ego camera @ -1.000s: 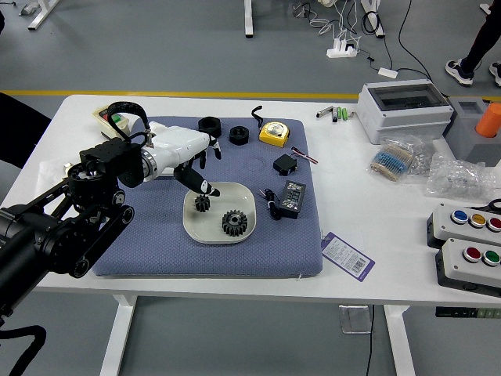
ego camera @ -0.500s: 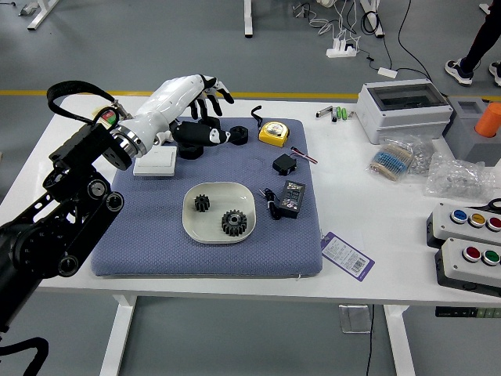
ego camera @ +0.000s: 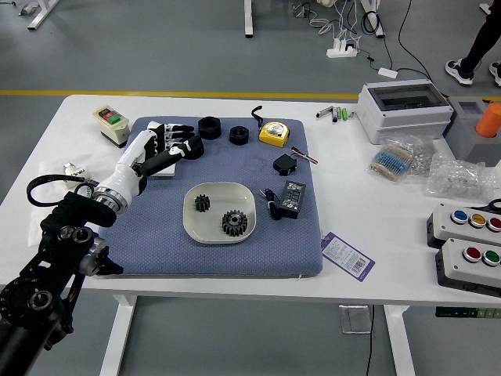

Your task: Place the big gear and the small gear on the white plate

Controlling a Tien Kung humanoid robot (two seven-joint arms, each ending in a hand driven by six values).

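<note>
From where I stand, the one view here is the head's, set high on the robot's side, facing forward and steeply down over the bench (ego camera: 344, 204). It sits far enough back to take in the whole blue mat (ego camera: 172, 251), with the plate (ego camera: 202, 232) near mid-picture, the bench's near edge low down, and floor (ego camera: 196, 51) both beyond the far edge and under the near one.

Small dark gear (ego camera: 202, 203) and big dark toothed gear (ego camera: 234, 223), apart, on white plate (ego camera: 197, 229), rounded square
</note>
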